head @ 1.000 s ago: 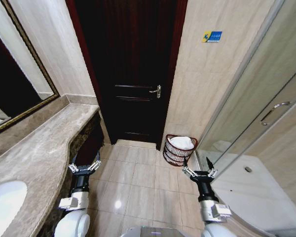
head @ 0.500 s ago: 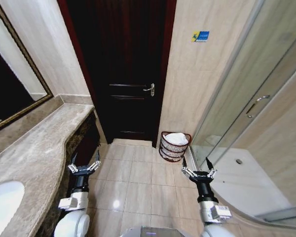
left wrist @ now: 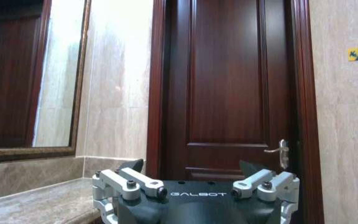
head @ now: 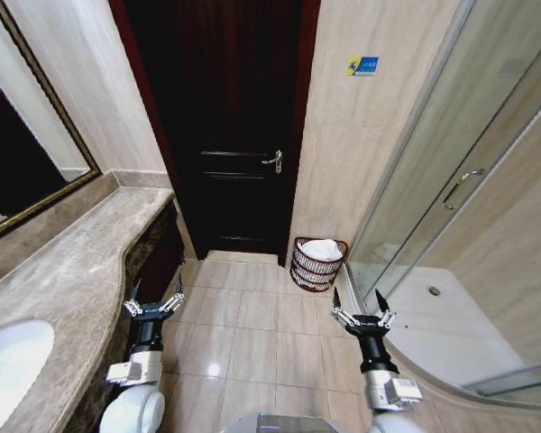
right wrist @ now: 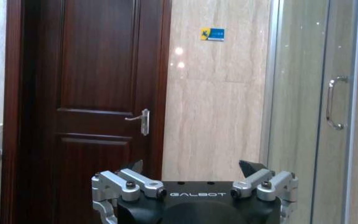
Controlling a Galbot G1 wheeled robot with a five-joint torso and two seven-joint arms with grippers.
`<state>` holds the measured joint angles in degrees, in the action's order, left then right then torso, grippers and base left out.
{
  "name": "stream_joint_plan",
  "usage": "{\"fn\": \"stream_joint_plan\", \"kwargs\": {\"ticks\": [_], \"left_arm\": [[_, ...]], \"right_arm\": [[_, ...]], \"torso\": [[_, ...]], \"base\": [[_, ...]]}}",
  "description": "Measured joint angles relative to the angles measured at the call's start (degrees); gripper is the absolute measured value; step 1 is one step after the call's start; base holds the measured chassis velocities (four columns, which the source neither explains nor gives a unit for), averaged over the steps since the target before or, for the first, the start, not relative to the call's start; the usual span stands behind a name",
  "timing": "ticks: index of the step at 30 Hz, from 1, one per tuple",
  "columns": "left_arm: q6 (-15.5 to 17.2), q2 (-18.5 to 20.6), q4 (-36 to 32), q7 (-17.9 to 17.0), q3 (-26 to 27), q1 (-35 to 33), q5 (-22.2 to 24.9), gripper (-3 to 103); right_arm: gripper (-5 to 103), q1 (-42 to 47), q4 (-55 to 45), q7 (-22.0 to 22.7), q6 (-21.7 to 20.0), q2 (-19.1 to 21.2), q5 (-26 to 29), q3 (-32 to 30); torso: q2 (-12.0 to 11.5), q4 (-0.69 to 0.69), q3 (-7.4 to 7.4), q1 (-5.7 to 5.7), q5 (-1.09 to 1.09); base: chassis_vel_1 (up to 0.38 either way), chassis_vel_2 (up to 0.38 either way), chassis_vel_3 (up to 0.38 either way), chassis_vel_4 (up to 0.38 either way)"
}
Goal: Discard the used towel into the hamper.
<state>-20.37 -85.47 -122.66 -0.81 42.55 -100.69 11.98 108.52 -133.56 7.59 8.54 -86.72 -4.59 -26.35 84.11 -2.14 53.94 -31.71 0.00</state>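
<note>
I see the hamper [head: 319, 262] on the floor tiles against the far wall, between the dark door [head: 230, 135] and the glass shower door [head: 451, 189] — a white towel [head: 322, 249] already lies in it. My left gripper [head: 152, 300] and right gripper [head: 359, 309] are held well above the tiles, fingers spread, holding nothing. My worry is driving — the counter [head: 63, 280] edge on my left and the shower glass could catch an arm.

Hamper [head: 318, 265]: dark reddish-brown open weave. Towel [head: 321, 250] inside: white. Door [head: 234, 117]: dark mahogany. Floor tiles [head: 252, 325]: glossy beige. Countertop [head: 63, 289]: veined grey-brown marble.
</note>
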Motion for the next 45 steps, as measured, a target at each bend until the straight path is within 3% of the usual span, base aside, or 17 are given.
{"fn": "stream_joint_plan", "kwargs": {"ticks": [17,32,45], "left_arm": [[0.3,1.1,1.0,0.0,0.0,0.8,0.1,100],[2.6,1.5,1.8,0.3,-0.3,2.2,-0.9,100],[3.0,1.9,0.8,2.1,-0.6,1.9,1.3,100]], "right_arm": [[100,0.5,1.8,0.5,1.4,0.1,-0.5,0.1],[100,0.0,2.2,1.4,1.2,0.1,-0.5,0.4],[100,0.8,2.2,1.5,1.6,0.1,-0.5,0.1]], "torso": [[0.0,0.00,0.00,0.00,0.00],[0.0,0.00,0.00,0.01,0.00],[0.0,0.00,0.00,0.01,0.00]], "base": [[0.064,-0.057,-0.061,0.059],[0.058,-0.063,-0.058,0.069],[0.050,-0.067,-0.073,0.043]]}}
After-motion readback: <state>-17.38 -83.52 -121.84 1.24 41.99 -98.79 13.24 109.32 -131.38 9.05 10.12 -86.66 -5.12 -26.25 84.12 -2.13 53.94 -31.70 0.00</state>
